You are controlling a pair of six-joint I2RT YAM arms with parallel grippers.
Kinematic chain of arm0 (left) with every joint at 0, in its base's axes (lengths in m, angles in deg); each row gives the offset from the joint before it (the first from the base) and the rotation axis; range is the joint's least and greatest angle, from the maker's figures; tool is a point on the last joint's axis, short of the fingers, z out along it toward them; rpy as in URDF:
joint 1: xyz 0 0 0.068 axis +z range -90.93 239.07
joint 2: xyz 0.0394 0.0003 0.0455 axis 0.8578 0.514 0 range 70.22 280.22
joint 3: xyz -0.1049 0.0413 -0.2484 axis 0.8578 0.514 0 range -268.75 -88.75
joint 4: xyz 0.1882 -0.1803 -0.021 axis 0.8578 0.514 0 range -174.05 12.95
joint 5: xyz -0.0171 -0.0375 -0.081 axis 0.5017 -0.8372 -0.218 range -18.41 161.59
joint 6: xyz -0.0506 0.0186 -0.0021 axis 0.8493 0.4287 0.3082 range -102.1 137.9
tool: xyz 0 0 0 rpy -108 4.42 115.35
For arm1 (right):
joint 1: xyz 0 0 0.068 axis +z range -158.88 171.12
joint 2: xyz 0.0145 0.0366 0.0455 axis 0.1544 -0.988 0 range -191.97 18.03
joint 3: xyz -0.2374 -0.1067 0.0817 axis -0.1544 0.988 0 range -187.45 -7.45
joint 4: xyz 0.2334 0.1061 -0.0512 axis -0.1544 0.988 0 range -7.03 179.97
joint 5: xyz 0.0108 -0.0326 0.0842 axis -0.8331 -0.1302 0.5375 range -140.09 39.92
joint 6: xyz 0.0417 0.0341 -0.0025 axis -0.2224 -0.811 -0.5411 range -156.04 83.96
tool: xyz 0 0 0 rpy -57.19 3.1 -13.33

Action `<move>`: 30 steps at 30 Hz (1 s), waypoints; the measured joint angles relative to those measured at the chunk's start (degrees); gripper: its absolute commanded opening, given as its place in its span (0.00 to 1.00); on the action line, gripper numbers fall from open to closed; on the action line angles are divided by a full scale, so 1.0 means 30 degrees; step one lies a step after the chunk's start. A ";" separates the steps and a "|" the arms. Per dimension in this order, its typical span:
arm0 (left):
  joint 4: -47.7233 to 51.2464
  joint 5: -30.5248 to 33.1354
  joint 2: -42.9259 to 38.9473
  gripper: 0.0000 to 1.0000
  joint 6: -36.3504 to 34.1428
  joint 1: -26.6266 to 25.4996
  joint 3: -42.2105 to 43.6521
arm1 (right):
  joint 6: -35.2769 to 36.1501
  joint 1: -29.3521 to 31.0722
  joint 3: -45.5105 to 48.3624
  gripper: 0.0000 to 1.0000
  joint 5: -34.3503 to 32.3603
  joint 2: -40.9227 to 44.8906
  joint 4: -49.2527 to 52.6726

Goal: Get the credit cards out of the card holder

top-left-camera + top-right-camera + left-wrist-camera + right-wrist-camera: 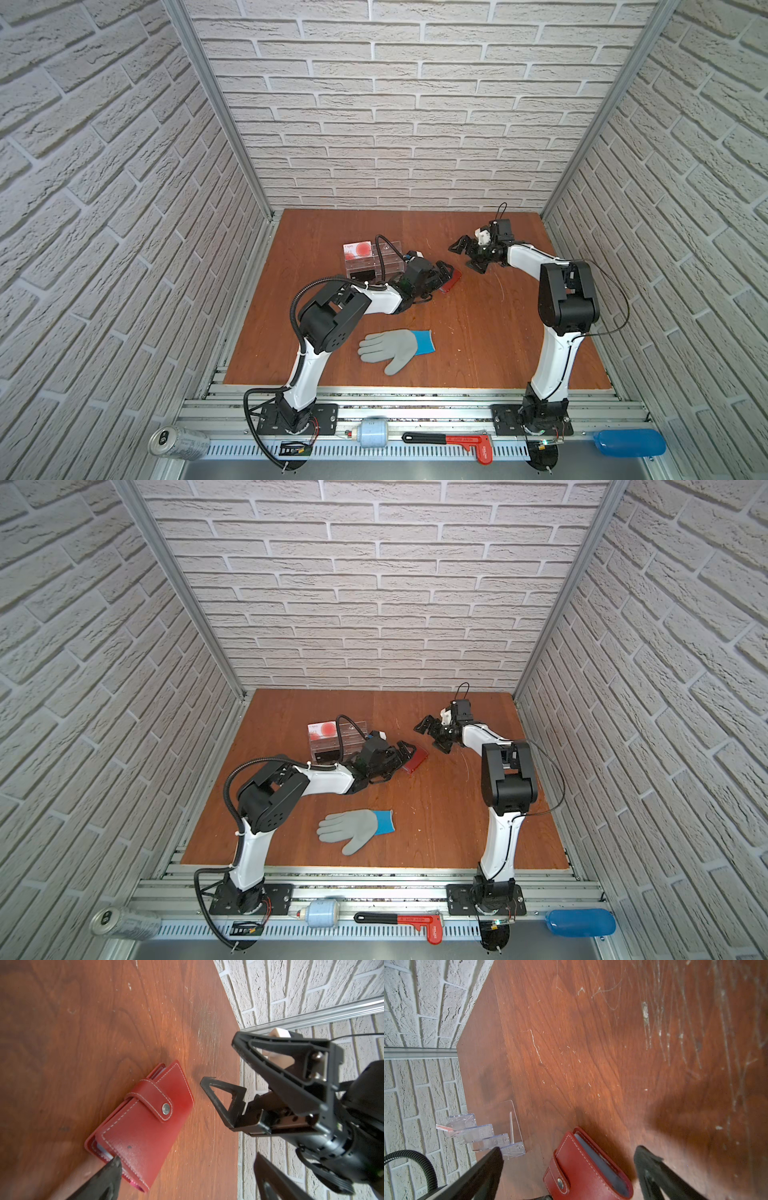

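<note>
Both jaws wide, empty. Left gripper [441,272] at left end of holder [145,1118], right gripper [467,257] near its right. Looks light, soft, snapped shut: pin body, pinch strap [153,1097].

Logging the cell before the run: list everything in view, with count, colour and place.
card holder: 1, dark red, strap snapped shut, mid-table
acrylic stand: 1, clear, tiered, left of the holder
white card: 1, white with red circles, at the stand's back
black card: 1, black, low at the stand's front
glove: 1, grey with blue cuff, near the table's front
can: 1, silver, front rail, left
small cylinder: 1, pale blue, front rail
tool: 1, red and black, front rail
blue container: 1, front rail, right
table: 1, reddish-brown wood
left gripper: 1, black, open, at the holder
right gripper: 1, black, open, right of the holder, apart from it
</note>
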 measured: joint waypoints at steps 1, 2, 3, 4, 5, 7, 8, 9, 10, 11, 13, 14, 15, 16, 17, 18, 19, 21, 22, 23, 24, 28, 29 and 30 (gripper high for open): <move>0.0051 0.0000 0.0095 0.98 -0.0066 0.0051 -0.0131 | -0.0029 0.0000 0.0000 0.99 0.0058 0.0000 -0.0022; 0.0233 0.0000 0.0189 0.98 -0.0146 0.0117 -0.0328 | -0.0058 0.0000 0.0000 0.99 0.0095 0.0000 -0.0044; 0.0393 0.0000 0.0291 0.98 -0.0270 0.0168 -0.0517 | -0.0066 0.0000 0.0000 0.99 0.0117 0.0000 -0.0044; 0.0583 -0.0015 0.0437 0.98 -0.0386 0.0248 -0.0794 | -0.0073 0.0000 0.0000 0.99 0.0131 0.0000 -0.0044; 0.0692 -0.0015 0.0619 0.98 -0.0481 0.0328 -0.1115 | -0.0073 0.0000 0.0000 0.99 0.0131 0.0000 -0.0044; 0.0860 -0.0044 0.1027 0.98 -0.0641 0.0488 -0.1800 | -0.0066 -0.0007 0.0022 0.99 0.0138 0.0000 -0.0058; 0.0918 -0.0080 0.1260 0.98 -0.0758 0.0590 -0.2157 | -0.0073 -0.0007 0.0058 0.99 0.0138 0.0000 -0.0058; 0.0969 -0.0109 0.1428 0.98 -0.0809 0.0641 -0.2404 | -0.0073 -0.0007 0.0124 0.99 0.0138 0.0000 -0.0080; 0.1086 -0.0160 0.1603 0.98 -0.0933 0.0736 -0.2674 | -0.0073 -0.0007 0.0255 0.99 0.0146 0.0036 -0.0153; 0.1290 -0.0182 0.1749 0.98 -0.1093 0.0823 -0.2987 | -0.0073 -0.0007 0.0481 0.99 0.0153 0.0087 -0.0204; 0.1588 -0.0255 0.1916 0.98 -0.1355 0.0962 -0.3395 | -0.0080 -0.0007 0.0984 0.99 0.0153 0.0211 -0.0284; 0.1712 -0.0306 0.1967 0.98 -0.1515 0.1027 -0.3563 | -0.0080 -0.0007 0.1290 0.99 0.0153 0.0291 -0.0313; 0.1865 -0.0335 0.1989 0.98 -0.1654 0.1107 -0.3694 | -0.0138 -0.0015 0.1552 0.99 0.0109 0.0401 -0.0350; 0.1931 -0.0452 0.2018 0.98 -0.1778 0.1202 -0.3825 | -0.0153 -0.0051 0.1872 0.99 0.0138 0.0554 -0.0350; 0.1982 -0.0597 0.2047 0.98 -0.1894 0.1304 -0.3971 | -0.0189 -0.0066 0.2149 0.99 0.0138 0.0729 -0.0357; 0.2011 -0.0714 0.2062 0.98 -0.1967 0.1384 -0.4073 | -0.0204 -0.0058 0.2368 0.99 0.0131 0.0874 -0.0372; 0.2011 -0.0852 0.2062 0.98 -0.2062 0.1486 -0.4146 | -0.0204 -0.0058 0.2652 0.99 0.0146 0.1093 -0.0423; 0.1989 -0.1151 0.2055 0.98 -0.2266 0.1727 -0.4160 | -0.0211 -0.0058 0.3075 0.99 0.0175 0.1457 -0.0481; 0.2040 -0.1239 0.2055 0.98 -0.2346 0.1785 -0.4153 | -0.0211 -0.0058 0.3249 0.99 0.0197 0.1617 -0.0525; 0.2113 -0.1319 0.2055 0.98 -0.2470 0.1872 -0.4131 | -0.0219 -0.0058 0.3402 0.99 0.0211 0.1741 -0.0619; 0.2157 -0.1406 0.2004 0.98 -0.2565 0.1945 -0.4065 | -0.0240 -0.0044 0.3563 0.99 0.0226 0.1851 -0.0729; 0.2339 -0.1683 0.1086 0.98 -0.2914 0.2186 -0.3067 | -0.0408 0.0000 0.4291 0.99 0.0328 0.2113 -0.1311; 0.2419 -0.1741 0.0729 0.98 -0.3002 0.2229 -0.2747 | -0.0430 0.0036 0.4466 0.99 0.0357 0.2120 -0.1399; 0.2484 -0.1770 0.0386 0.98 -0.3082 0.2244 -0.2477 | -0.0430 0.0073 0.4612 0.99 0.0466 0.2120 -0.1581</move>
